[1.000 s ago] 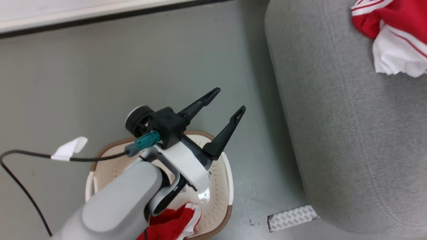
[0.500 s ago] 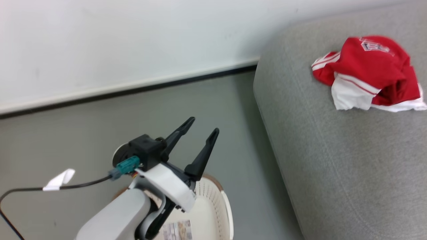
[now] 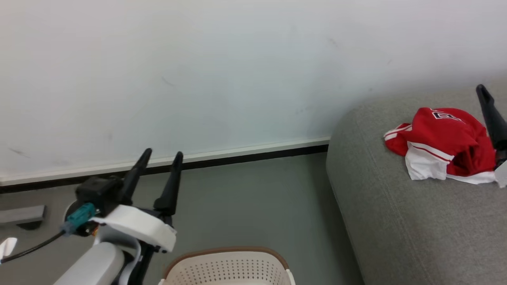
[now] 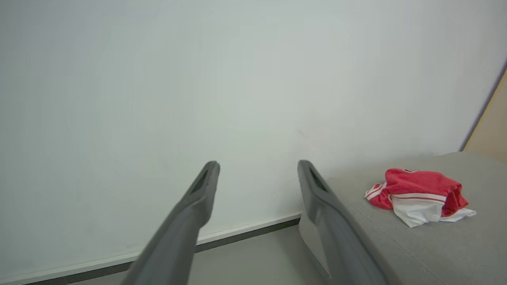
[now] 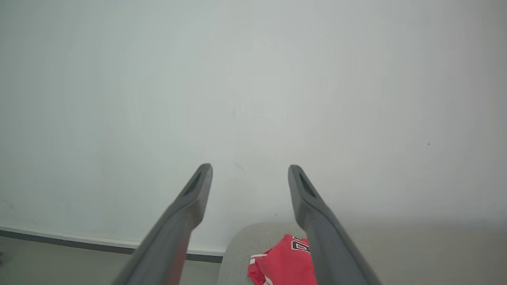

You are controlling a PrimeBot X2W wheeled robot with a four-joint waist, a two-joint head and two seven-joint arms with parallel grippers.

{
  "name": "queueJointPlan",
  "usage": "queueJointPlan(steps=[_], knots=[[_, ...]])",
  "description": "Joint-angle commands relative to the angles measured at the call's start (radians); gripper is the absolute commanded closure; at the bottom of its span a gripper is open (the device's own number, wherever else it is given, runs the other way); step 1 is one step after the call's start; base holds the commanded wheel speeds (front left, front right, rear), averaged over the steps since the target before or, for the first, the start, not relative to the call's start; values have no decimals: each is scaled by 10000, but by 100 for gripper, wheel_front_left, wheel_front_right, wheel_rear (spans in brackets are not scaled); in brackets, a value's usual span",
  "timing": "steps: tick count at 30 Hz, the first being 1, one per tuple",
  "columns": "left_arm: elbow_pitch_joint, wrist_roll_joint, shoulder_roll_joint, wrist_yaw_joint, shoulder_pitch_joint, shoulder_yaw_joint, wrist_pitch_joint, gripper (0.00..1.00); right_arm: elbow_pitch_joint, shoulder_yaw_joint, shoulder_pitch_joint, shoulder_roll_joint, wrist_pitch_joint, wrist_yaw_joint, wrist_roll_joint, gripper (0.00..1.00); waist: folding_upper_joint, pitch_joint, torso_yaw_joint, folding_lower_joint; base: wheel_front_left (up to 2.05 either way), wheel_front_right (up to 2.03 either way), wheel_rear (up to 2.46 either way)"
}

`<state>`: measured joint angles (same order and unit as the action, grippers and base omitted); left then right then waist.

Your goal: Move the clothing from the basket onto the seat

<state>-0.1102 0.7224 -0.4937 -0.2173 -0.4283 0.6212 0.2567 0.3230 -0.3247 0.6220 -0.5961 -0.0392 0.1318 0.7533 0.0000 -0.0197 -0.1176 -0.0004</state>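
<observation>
A crumpled red-and-white piece of clothing (image 3: 439, 138) lies on the seat (image 3: 396, 206), a light-grey sofa at the right. My right gripper's finger (image 3: 491, 116) rises just right of it. In the right wrist view my right gripper (image 5: 249, 168) is open and empty above the clothing (image 5: 289, 261). My left gripper (image 3: 162, 154) is open and empty at the lower left, above and left of the basket (image 3: 225, 253), whose inside is out of view. The left wrist view has the left gripper (image 4: 257, 164) open, with the clothing (image 4: 420, 194) on the seat (image 4: 435, 249) to its right.
A white wall (image 3: 237, 79) with a dark baseboard (image 3: 245, 153) stands behind the grey floor (image 3: 245, 198). A black cable with a white tag (image 3: 8, 245) trails from the left wrist. A low grey object (image 3: 21, 213) sits by the wall at far left.
The head camera has tilted up from the basket and floor to the wall, so the basket's inside has left the view. A right gripper finger now shows beside the clothing on the seat.
</observation>
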Motion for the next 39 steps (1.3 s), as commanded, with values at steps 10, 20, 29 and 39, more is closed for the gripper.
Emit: queueJointPlan(steps=[10, 20, 29, 39], knots=[[231, -49, -109, -666, 1849, -1662, 79, 0, -782, 821, -2663, 1843, 2139, -22, -1551, 0, 0, 365, 867, 4, 0, 0, 0], [685, -2287, 1342, -31, 3955, -4335, 77, 0, -1279, 1756, -5145, 3707, 3042, -22, -3222, 0, 0, 458, 1055, 4, 0, 0, 0], [211, -4116, 2650, 1161, 4852, -5649, 79, 0, -1855, 2214, -5968, 4706, 3045, -22, -4432, 0, 0, 334, 943, 4, 0, 0, 0], [-232, -5048, 3485, 2192, 4567, -6536, 79, 0, -1845, 2278, -5758, 4786, 3047, -22, -4668, 0, 0, 280, 958, 4, 0, 0, 0]])
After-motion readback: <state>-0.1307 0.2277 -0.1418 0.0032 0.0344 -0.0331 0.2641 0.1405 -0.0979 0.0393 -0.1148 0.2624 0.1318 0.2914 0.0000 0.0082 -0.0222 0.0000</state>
